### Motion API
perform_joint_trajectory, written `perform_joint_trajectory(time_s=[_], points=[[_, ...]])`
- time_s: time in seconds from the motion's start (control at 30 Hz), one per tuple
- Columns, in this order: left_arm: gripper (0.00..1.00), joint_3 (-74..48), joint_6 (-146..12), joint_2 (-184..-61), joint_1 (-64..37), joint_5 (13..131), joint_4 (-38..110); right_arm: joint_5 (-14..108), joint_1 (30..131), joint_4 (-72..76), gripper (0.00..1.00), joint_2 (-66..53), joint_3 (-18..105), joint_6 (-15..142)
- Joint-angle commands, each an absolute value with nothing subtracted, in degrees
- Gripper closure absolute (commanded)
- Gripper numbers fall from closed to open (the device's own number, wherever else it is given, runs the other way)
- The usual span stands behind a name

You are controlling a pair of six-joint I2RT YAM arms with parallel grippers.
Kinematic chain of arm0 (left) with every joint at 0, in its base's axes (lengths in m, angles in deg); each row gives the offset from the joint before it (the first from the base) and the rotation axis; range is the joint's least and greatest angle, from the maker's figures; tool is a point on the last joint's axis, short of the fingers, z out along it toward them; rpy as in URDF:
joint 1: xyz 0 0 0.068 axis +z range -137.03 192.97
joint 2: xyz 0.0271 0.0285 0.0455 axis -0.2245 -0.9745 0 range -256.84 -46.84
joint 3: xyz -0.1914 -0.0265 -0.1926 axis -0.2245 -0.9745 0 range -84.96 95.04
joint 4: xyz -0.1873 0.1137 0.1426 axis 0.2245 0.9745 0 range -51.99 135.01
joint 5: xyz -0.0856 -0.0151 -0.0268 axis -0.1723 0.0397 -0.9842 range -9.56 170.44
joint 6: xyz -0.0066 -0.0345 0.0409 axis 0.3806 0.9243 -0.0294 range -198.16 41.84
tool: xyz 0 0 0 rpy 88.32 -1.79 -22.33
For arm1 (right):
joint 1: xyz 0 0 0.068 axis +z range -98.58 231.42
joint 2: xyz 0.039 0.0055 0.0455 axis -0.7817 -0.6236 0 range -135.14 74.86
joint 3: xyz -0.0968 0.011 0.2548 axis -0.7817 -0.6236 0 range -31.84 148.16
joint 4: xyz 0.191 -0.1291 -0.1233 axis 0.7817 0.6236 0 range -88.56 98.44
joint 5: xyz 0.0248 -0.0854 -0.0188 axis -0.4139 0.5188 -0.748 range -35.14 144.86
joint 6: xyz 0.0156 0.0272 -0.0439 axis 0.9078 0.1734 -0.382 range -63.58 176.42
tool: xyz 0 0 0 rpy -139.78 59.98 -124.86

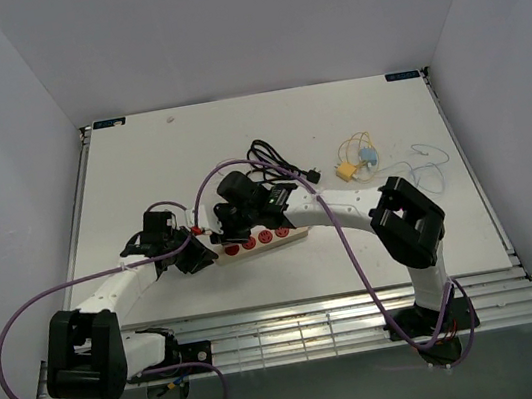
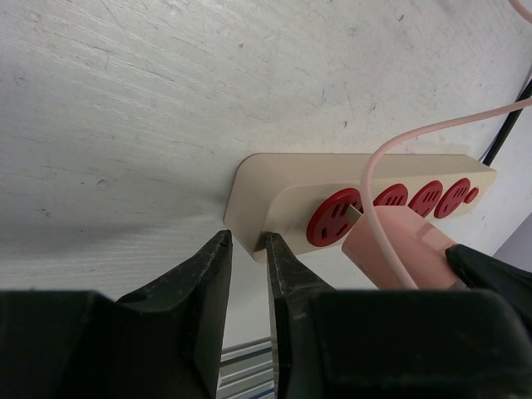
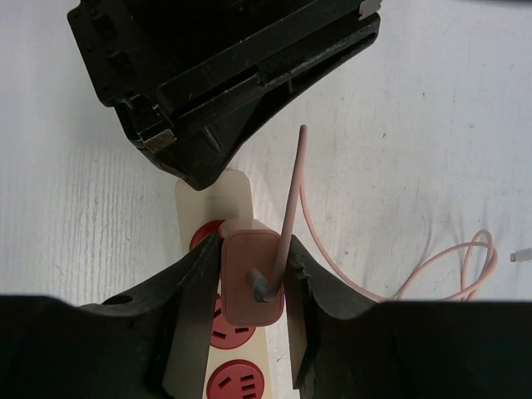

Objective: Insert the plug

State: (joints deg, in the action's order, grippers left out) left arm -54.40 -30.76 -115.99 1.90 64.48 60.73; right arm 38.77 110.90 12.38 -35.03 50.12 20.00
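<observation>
A cream power strip (image 1: 270,238) with several red sockets lies mid-table. My right gripper (image 1: 235,231) is shut on a pink plug (image 3: 249,278) and holds it over the end socket (image 3: 202,237) nearest the strip's left end. In the left wrist view the plug (image 2: 403,249) is tilted, with a prong at the rim of that socket (image 2: 332,218). Its pink cable (image 3: 291,191) rises between my fingers. My left gripper (image 1: 197,257) sits at the strip's left end (image 2: 249,195). Its fingers (image 2: 278,274) are a narrow gap apart, and the strip's corner sits at their tips.
A coiled black cord (image 1: 275,163) lies behind the strip. Small yellow and blue parts with thin wires (image 1: 356,163) lie at the right. The pink cable loops on the table (image 3: 465,266). Metal rails (image 1: 346,318) run along the near edge.
</observation>
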Motion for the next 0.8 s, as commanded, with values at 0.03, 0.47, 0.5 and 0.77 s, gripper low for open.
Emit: perform_joint_trajectory(time_s=[0.03, 0.47, 0.5, 0.77], points=[[0.66, -55.3, -31.7, -115.3, 2.2, 66.5, 61.7, 40.2, 111.2, 10.1, 0.92, -33.8, 49.6, 19.6], [0.66, -55.3, -31.7, -115.7, 2.1, 66.2, 61.8, 38.2, 111.2, 9.3, 0.92, -35.4, 49.4, 20.7], [0.66, -55.4, -31.7, -115.6, 2.2, 66.2, 61.7, 38.1, 111.2, 9.8, 0.92, -35.3, 49.3, 20.7], [0.66, -55.3, -31.7, -115.6, 2.2, 66.0, 61.9, 36.8, 111.4, 10.4, 0.92, -35.8, 48.7, 21.2]])
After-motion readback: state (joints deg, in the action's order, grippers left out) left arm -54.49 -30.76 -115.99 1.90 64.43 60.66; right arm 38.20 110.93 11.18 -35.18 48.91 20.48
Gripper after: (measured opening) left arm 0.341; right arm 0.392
